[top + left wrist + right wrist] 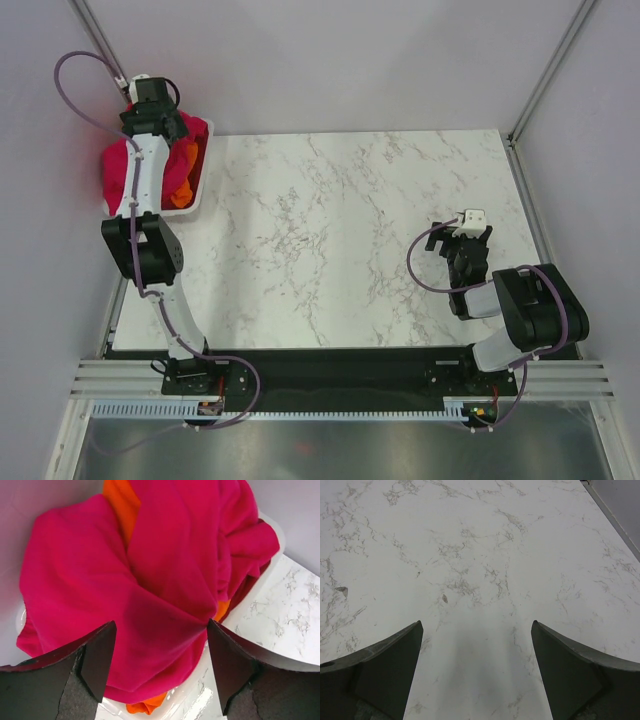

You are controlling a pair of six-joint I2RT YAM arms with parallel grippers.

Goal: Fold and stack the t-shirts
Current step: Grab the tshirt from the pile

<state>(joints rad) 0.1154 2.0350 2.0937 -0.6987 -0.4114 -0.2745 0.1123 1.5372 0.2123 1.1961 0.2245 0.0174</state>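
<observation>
A bright crimson-pink t-shirt (150, 580) lies bunched on top of the pile in the white basket (192, 700), with an orange t-shirt (122, 505) showing under it at the top and bottom edges. From above, the pink shirt (120, 165) and the orange shirt (180, 190) fill the basket (203, 170) at the table's far left corner. My left gripper (160, 630) hangs over the pink cloth with its jaws wide apart, the right fingertip (212, 635) against a fold; overhead the left gripper (160, 125) covers part of the pile. My right gripper (476, 627) is open over bare marble, holding nothing.
The marble tabletop (340, 240) spreads between the two arms. The right gripper (465, 240) rests low near the table's right side. Grey walls and metal frame posts close in the back and sides, and the basket sits tight against the left wall.
</observation>
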